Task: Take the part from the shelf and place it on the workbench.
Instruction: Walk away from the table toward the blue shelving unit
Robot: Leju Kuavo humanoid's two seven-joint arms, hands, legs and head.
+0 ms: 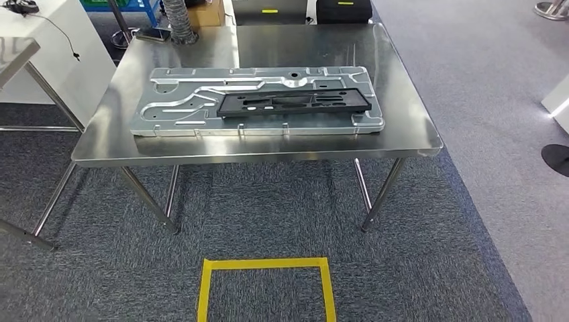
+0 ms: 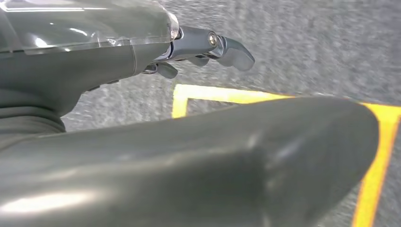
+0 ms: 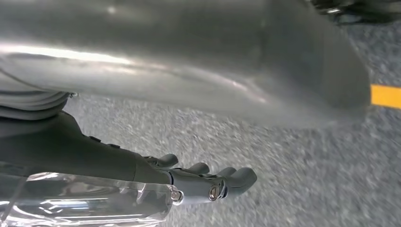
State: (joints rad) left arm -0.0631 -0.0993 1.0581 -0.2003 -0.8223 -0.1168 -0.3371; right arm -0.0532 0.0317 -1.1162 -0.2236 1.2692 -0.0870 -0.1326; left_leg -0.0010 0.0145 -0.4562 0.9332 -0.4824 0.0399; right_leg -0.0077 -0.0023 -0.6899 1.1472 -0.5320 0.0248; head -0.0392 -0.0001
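Nearest, both hands hang over grey carpet (image 1: pixel 429 268) by a yellow tape square (image 1: pixel 266 285): left hand (image 2: pixel 203 49) and right hand (image 3: pixel 208 182) empty, fingers apart. Farther, the black part (image 1: pixel 294 102) lies on a metal panel (image 1: pixel 174 107) atop the steel workbench (image 1: pixel 402 127).

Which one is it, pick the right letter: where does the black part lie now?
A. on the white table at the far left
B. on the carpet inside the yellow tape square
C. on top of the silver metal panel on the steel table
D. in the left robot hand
C: in the head view the black part lies flat on the silver metal panel, which rests on the steel table.
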